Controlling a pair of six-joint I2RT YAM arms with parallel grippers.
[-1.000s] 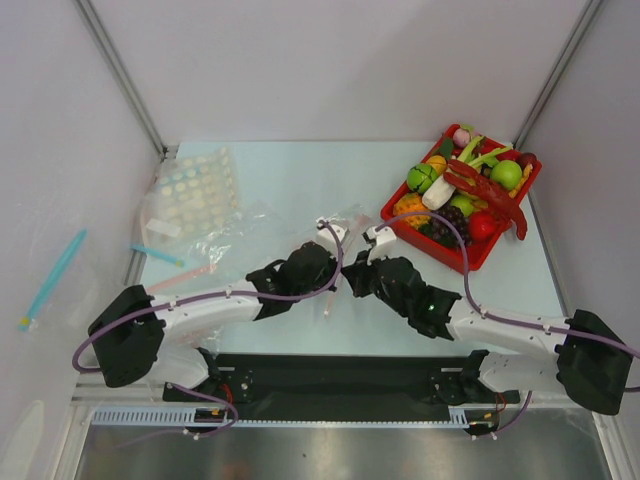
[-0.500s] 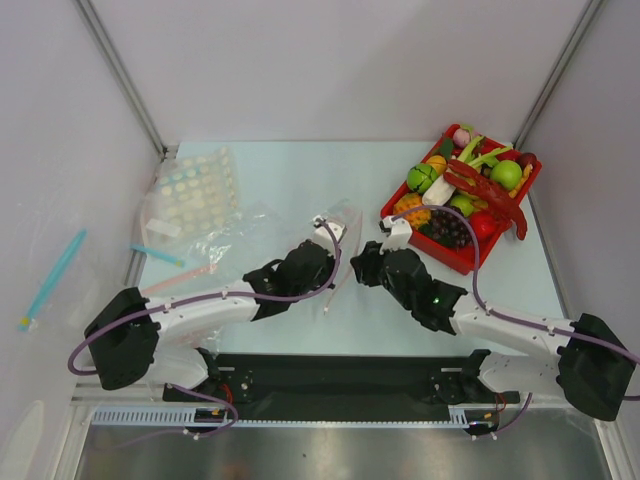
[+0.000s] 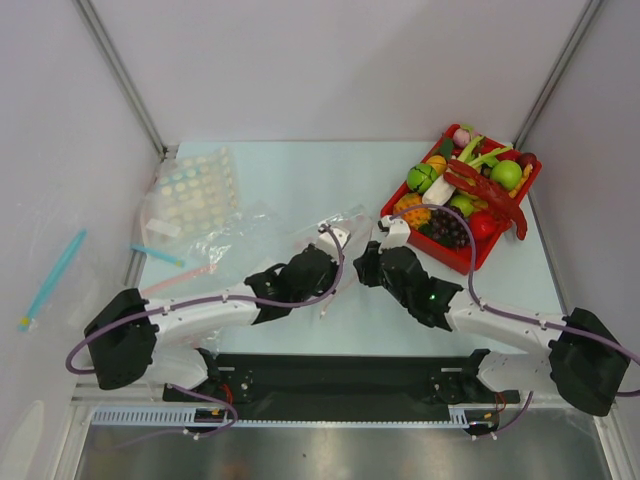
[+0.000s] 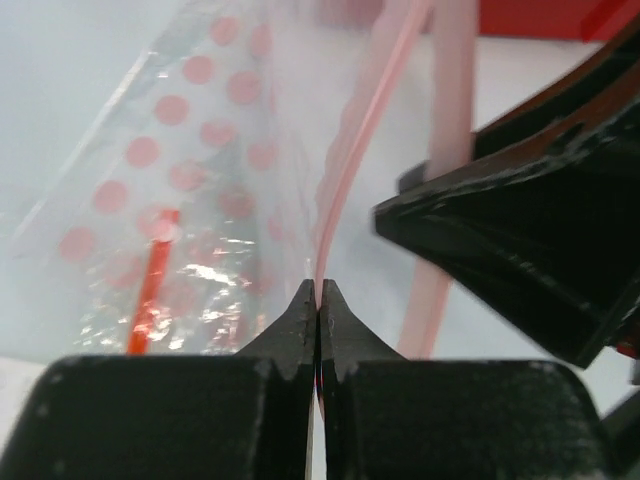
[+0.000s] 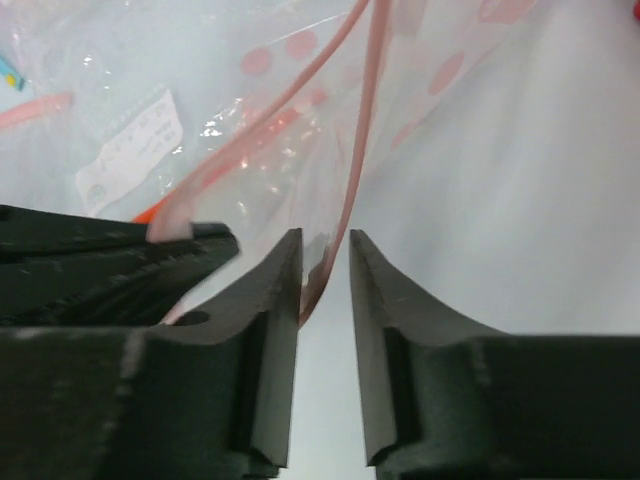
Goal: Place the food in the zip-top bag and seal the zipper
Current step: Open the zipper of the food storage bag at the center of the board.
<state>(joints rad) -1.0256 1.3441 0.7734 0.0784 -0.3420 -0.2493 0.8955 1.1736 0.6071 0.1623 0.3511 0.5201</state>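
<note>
The zip-top bag (image 3: 338,222), clear crinkly film with pink dots showing on it up close, is held up at mid-table between both arms. My left gripper (image 3: 338,258) (image 4: 319,295) is shut on its pale pink zipper (image 4: 345,190). My right gripper (image 3: 360,266) (image 5: 325,245) is open; the zipper (image 5: 362,160) runs down into its gap and lies against the left finger. The food is in the red tray (image 3: 440,250) at the back right: a long red crayfish (image 3: 490,195), a dark grape bunch (image 3: 452,225) and a red ball fruit (image 3: 483,225).
The tray holds several other toy foods. A dotted bag (image 3: 195,190) and more clear bags with a blue strip (image 3: 155,254) lie at the far left. Enclosure walls stand on three sides. The left gripper's body (image 5: 110,270) sits close beside the right fingers.
The right gripper has gone from shut to open and shifted a little away from me, toward the tray. The left gripper has stayed clamped on the zipper.
</note>
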